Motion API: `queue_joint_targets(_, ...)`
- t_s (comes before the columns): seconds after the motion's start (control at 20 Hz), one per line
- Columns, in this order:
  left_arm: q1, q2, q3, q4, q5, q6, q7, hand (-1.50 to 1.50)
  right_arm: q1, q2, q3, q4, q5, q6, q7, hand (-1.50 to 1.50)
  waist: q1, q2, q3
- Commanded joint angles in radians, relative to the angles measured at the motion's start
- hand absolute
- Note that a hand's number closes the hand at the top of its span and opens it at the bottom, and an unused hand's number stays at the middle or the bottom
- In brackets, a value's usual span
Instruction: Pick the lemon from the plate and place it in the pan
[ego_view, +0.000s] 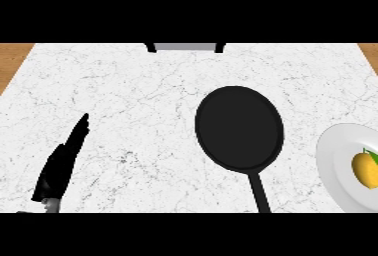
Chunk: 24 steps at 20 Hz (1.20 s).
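Right of the pan (239, 128): lemon (365, 170) on plate (336, 160), apart. Left of pan: left hand (63, 162), fingers straight, holding nothing. Right hand out of view.

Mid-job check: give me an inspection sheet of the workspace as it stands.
Surface: white marble counter, wood showing at the far corners.
Job's things: lemon lies on the white plate at the right edge; black pan in the middle, nothing in it, handle toward the robot.
Clutter: nothing seen.
Hands: left hand at lower left, fingers straight, holding nothing; right hand not in view.
Cables: nothing seen.
Surroundings: grey object with dark legs at the far edge.
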Motion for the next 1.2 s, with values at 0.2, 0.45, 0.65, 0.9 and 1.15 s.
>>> queue_joint_targets(0.2, 0.031, -0.01, 0.032, -0.042, -0.01, -0.037, 0.013, 0.0, -0.204, -0.007, 0.099, 0.064, -0.021, 0.13, 0.222, -1.5, 0.002, -0.001, 0.0)
queue_joint_targets(0.45, 0.07, 0.007, 0.059, -0.041, -0.012, -0.07, -0.037, 0.0, -0.304, 0.027, 0.208, 0.132, 0.037, 0.186, 0.273, -1.5, 0.011, 0.0, 0.0)
queue_joint_targets(0.65, 0.025, -0.044, 0.025, -0.059, -0.049, -0.039, 0.037, 0.0, -0.366, 0.013, 0.255, 0.169, 0.015, 0.285, 0.368, -1.5, 0.009, 0.001, 0.0)
queue_joint_targets(0.9, 0.015, -0.017, 0.095, 0.008, -0.021, -0.095, -0.02, 0.0, -0.397, 0.047, 0.31, 0.185, 0.022, 0.301, 0.417, -1.5, -0.002, -0.001, 0.0)
queue_joint_targets(1.15, 0.051, -0.045, 0.079, -0.052, -0.055, -0.096, 0.012, 0.0, -0.48, 0.08, 0.313, 0.347, 0.054, 0.347, 0.336, -1.5, 0.004, 0.0, 0.001)
